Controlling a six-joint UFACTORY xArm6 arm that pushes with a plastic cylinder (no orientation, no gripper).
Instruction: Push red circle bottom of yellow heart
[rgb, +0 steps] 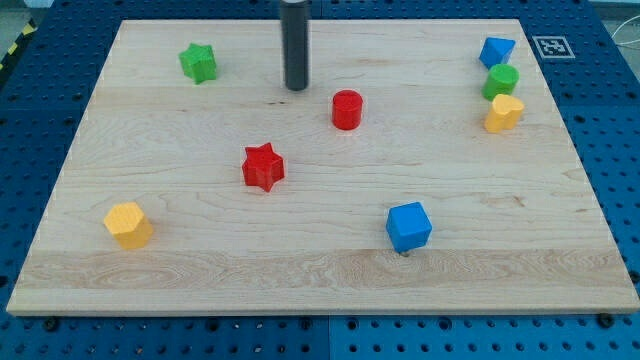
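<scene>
The red circle (347, 109) stands on the wooden board a little above the middle. The yellow heart (504, 113) lies near the view's right edge, at about the same height as the red circle and far to its right. My tip (296, 87) rests on the board up and to the left of the red circle, with a small gap between them.
A green circle-like block (501, 81) and a blue block (496, 51) sit just above the yellow heart. A red star (263, 167), a blue cube (409, 227), a yellow hexagon (129, 224) and a green star (198, 62) lie elsewhere on the board (320, 280).
</scene>
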